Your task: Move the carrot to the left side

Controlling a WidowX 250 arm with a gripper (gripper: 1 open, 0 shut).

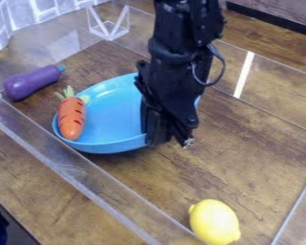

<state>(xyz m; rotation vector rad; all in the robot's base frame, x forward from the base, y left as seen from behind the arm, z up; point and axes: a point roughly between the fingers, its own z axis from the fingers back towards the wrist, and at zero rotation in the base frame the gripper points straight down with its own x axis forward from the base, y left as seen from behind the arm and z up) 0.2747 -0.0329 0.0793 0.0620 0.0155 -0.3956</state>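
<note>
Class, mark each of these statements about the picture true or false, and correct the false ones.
1. The carrot lies in the blue bowl. True.
2. The lemon is in the bowl beside the carrot. False: the lemon is on the table, outside the bowl.
3. The eggplant lies outside the bowl. True.
4. The carrot's leafy top points toward the lemon. False: it points away from the lemon.
5. The robot arm is black. True.
6. The eggplant is yellow. False: it is purple.
</note>
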